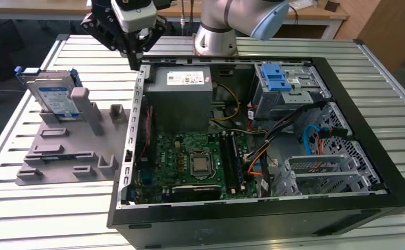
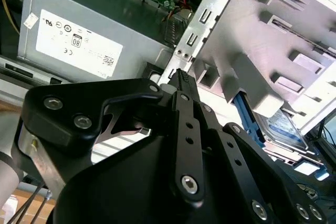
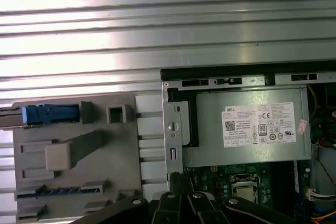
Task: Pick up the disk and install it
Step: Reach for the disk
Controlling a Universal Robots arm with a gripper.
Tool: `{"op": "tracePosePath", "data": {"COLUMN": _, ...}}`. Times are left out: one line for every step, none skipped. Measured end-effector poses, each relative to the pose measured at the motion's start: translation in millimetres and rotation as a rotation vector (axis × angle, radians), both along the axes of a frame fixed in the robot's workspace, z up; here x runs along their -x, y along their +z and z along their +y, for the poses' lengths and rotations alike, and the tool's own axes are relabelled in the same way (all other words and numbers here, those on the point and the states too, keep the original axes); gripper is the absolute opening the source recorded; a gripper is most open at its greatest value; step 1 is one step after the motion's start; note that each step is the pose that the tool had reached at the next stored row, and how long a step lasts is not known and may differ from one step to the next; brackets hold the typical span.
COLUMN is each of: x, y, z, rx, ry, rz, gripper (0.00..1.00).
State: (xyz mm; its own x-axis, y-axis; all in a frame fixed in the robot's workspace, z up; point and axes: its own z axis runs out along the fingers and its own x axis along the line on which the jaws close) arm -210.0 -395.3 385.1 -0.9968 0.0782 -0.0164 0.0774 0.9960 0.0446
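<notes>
While poised over the corner of the open computer case [image 1: 258, 224] nearest the exterior view's left, grips nothing. Shows the claw [image 1: 134, 63] clenched, fingertips pressed together and pointing down, just above the case's metal rim and near the grey power supply [image 1: 181, 99]. Repeats this in the second wrist view, with the claw [image 2: 181, 74] closed to a single tip over the perforated rim, the power supply [image 2: 73, 35] just beyond. Puts the claw [image 3: 178, 179] in the first wrist view at the same rim, beside the power supply [image 3: 247, 129] and its labelled face.

Leaves the disk [image 1: 54, 96] well apart from the claw, toward the exterior view's left, standing upright on edge at the back of a grey holder [image 1: 63, 156] on the slatted metal table [image 1: 49, 219]. Wears a blue carrier frame and a white-and-blue label. Appears edge-on in the first wrist view as a blue strip [image 3: 50, 113], and partly hidden behind the holder in the second wrist view [image 2: 283, 129].

Inside the case, holds a green motherboard [image 1: 188, 161] and, toward the exterior view's right, a blue-latched drive cage [image 1: 285, 86], not touched by the disk.
</notes>
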Motion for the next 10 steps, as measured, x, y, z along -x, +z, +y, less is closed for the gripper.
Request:
{"op": "tracePosePath", "data": {"x": 1.6, "y": -0.1, "z": 0.0, "rx": -0.0001, "ry": 0.000, "rz": 0.0001, "gripper": 0.11}}
{"op": "tracePosePath", "data": {"x": 3.3, "y": -0.1, "z": 0.0, "rx": 0.0000, "ry": 0.000, "rz": 0.0003, "gripper": 0.11}}
{"op": "tracePosePath", "data": {"x": 5.1, "y": -0.2, "z": 0.0, "rx": -0.0001, "ry": 0.000, "rz": 0.0004, "gripper": 0.11}}
{"op": "tracePosePath", "data": {"x": 7.0, "y": -0.3, "z": 0.1, "rx": -0.0002, "ry": 0.000, "rz": 0.0003, "gripper": 0.11}}
{"op": "tracePosePath", "data": {"x": 9.0, "y": -0.2, "z": 0.1, "rx": -0.0002, "ry": 0.000, "rz": 0.0004, "gripper": 0.11}}
{"op": "tracePosePath", "data": {"x": 10.7, "y": -0.3, "z": 0.1, "rx": -0.0003, "ry": 0.000, "rz": 0.0004, "gripper": 0.11}}
{"op": "tracePosePath", "data": {"x": 12.3, "y": -0.3, "z": 0.0, "rx": -0.0004, "ry": -0.001, "rz": 0.0004, "gripper": 0.11}}
{"op": "tracePosePath", "data": {"x": 13.9, "y": -0.3, "z": 0.0, "rx": -0.0006, "ry": -0.001, "rz": 0.0007, "gripper": 0.11}}
{"op": "tracePosePath", "data": {"x": 15.4, "y": -0.3, "z": 0.1, "rx": -0.0007, "ry": -0.001, "rz": 0.0012, "gripper": 0.11}}
{"op": "tracePosePath", "data": {"x": 17.0, "y": -0.3, "z": 0.1, "rx": -0.0009, "ry": -0.001, "rz": 0.0018, "gripper": 0.11}}
